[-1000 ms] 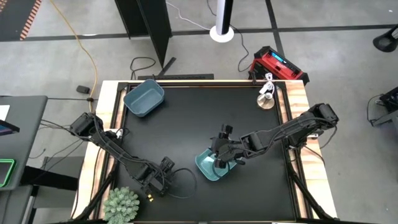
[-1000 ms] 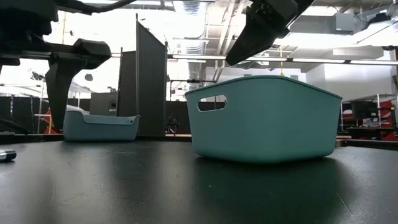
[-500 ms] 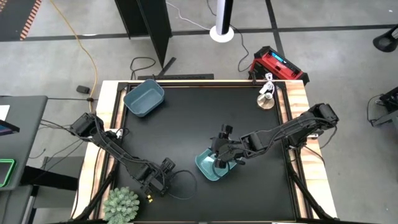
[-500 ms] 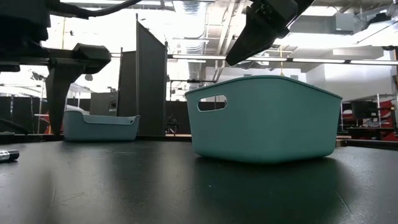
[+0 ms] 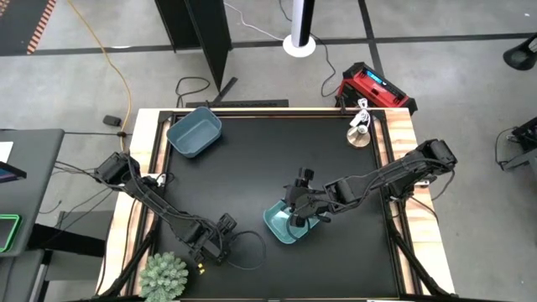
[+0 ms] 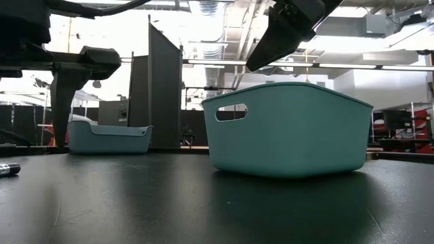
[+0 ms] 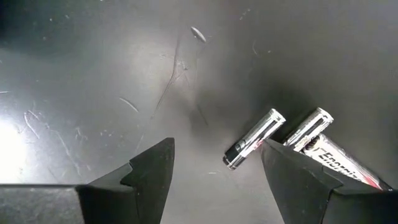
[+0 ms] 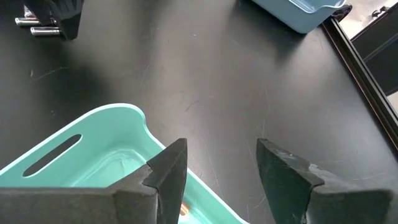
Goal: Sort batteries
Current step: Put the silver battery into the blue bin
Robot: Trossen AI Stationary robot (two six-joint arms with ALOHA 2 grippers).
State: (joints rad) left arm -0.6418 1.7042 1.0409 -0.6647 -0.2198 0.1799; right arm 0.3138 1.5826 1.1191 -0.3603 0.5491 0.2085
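Observation:
Near the table's near-left corner, my left gripper (image 7: 214, 152) is open and points down over the black tabletop. Two silvery batteries (image 7: 255, 138) (image 7: 308, 129) lie side by side there, next to one finger (image 7: 298, 180), and a third battery with a red-marked label (image 7: 348, 169) shows partly behind that finger. One battery (image 6: 8, 169) also lies at the low view's left edge. My right gripper (image 8: 217, 155) is open above the teal bin's rim (image 8: 146, 118). The teal bin (image 5: 285, 222) rests on the table's middle near side. A blue bin (image 5: 194, 132) sits at the far left. My left gripper has one finger (image 7: 280, 162) standing close against the side of a silvery battery (image 7: 264, 134) that lies flat on the table; whether it touches the battery, I cannot tell. The other finger is clear of everything.
A green spiky plant (image 5: 164, 277) stands at the near-left corner, close to my left arm. A small silvery object (image 5: 359, 134) sits at the far right. Something small and orange (image 8: 181, 211) lies inside the teal bin. Bare black tabletop (image 5: 277, 159) lies between the two bins.
My left gripper has moved down a little. My right arm and both bins have kept still.

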